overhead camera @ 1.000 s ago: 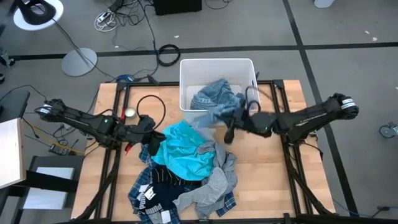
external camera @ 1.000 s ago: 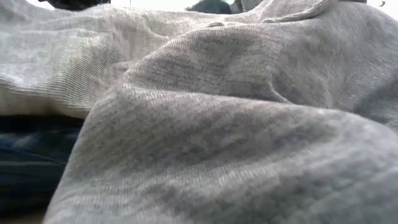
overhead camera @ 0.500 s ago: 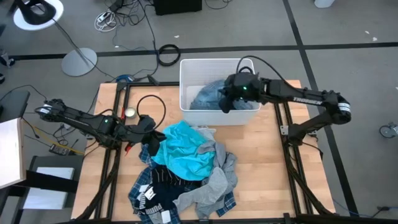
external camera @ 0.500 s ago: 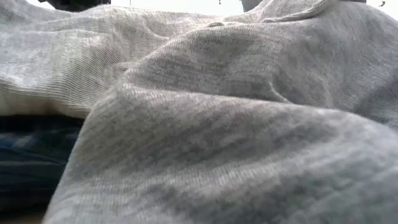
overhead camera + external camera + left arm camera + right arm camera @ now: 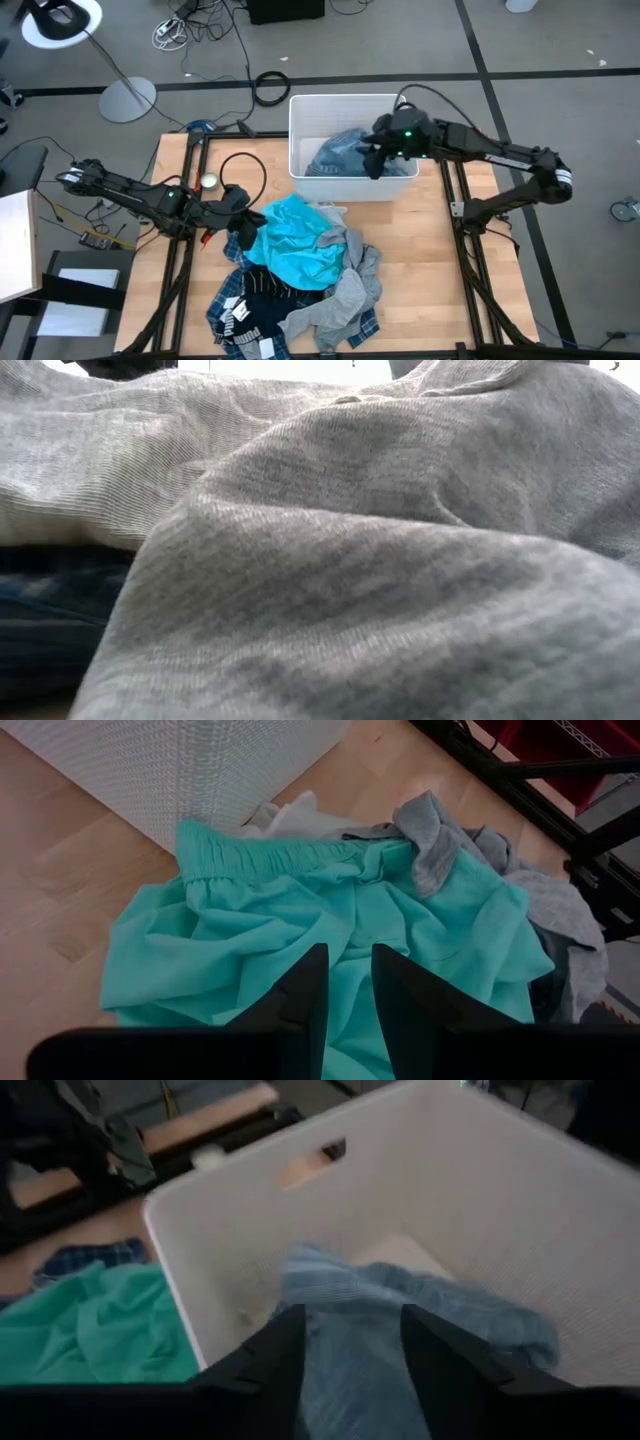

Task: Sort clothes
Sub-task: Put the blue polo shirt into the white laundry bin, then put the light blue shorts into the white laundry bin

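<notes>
One garment, blue-grey striped [image 5: 342,152], lies in white bin [image 5: 300,110] at table's far edge. Right tool [image 5: 377,160] above it, fingers apart, gripping nothing: drop step. Left tool [image 5: 345,982] over turquoise garment [image 5: 290,240] mid-table, fingers narrowly apart, gripping nothing. Next move likely: pick from remaining pile, careful single-layer pinch.

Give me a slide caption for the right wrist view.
Right gripper, fingers open, over the white bin holding the blue-grey striped garment.

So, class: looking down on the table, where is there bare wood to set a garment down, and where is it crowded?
Bare wood lies right of the clothes pile, below the white bin, out to the table's right rail. A smaller patch sits left of the bin, around the black cable loop. The pile crowds the lower middle, and the bin already holds the blue-grey striped garment.
</notes>
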Controlling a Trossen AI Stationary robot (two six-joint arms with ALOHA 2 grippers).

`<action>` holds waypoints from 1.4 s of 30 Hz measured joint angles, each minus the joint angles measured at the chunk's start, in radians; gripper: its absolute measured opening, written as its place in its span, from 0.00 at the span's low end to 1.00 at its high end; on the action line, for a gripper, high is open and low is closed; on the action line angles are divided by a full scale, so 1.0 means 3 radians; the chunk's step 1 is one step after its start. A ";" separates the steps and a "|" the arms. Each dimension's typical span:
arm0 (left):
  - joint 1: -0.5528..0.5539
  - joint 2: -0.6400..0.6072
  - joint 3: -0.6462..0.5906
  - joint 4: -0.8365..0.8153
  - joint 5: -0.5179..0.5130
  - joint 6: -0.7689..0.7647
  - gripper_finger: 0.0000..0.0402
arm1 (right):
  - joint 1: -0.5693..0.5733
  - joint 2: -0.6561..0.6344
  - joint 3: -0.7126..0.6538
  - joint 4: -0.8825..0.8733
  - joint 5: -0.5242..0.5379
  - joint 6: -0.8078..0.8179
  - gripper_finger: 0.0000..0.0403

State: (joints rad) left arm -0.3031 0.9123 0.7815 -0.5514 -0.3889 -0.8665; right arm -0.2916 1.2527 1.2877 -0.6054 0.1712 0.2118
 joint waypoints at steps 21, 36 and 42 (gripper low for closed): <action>-0.0001 0.0000 0.0000 -0.0027 0.0121 0.0164 0.21 | 0.1348 -0.0408 0.0004 -0.0247 -0.0013 0.0157 0.35; 0.0000 -0.0037 0.0000 -0.0290 0.0658 0.0801 0.21 | 0.1752 0.0998 0.0003 0.1287 -0.0132 0.0225 0.38; -0.0049 -0.0225 0.0000 -0.0409 0.0774 0.0881 0.21 | 0.1857 0.1424 0.0133 0.1411 -0.0337 0.0406 0.44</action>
State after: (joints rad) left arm -0.3177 0.8447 0.7815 -0.6740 -0.1567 -0.6022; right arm 0.2654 1.6798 1.3276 -0.1820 0.0701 0.3335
